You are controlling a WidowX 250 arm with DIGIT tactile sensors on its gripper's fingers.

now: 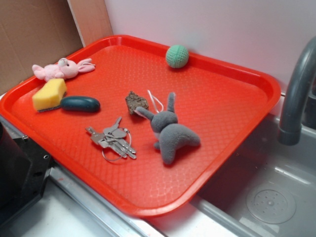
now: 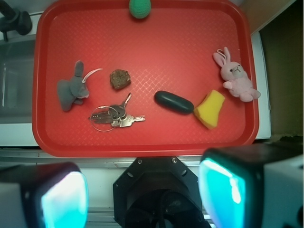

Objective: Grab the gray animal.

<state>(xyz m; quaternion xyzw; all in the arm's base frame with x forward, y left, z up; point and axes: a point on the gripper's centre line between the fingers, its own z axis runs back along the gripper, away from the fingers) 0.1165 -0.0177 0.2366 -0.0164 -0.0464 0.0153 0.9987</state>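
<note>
Our pincer [image 2: 142,190] hangs open and empty at the near edge of the red tray [image 2: 190,28], fingertips spread wide. Nearest lie the keys [image 2: 114,116]; just beyond, at ten o'clock in the wrist view, the gray animal [image 2: 72,88] sprawls beside the brown rock [image 2: 120,79]. We should descend on its body, clear of both neighbours.
</note>
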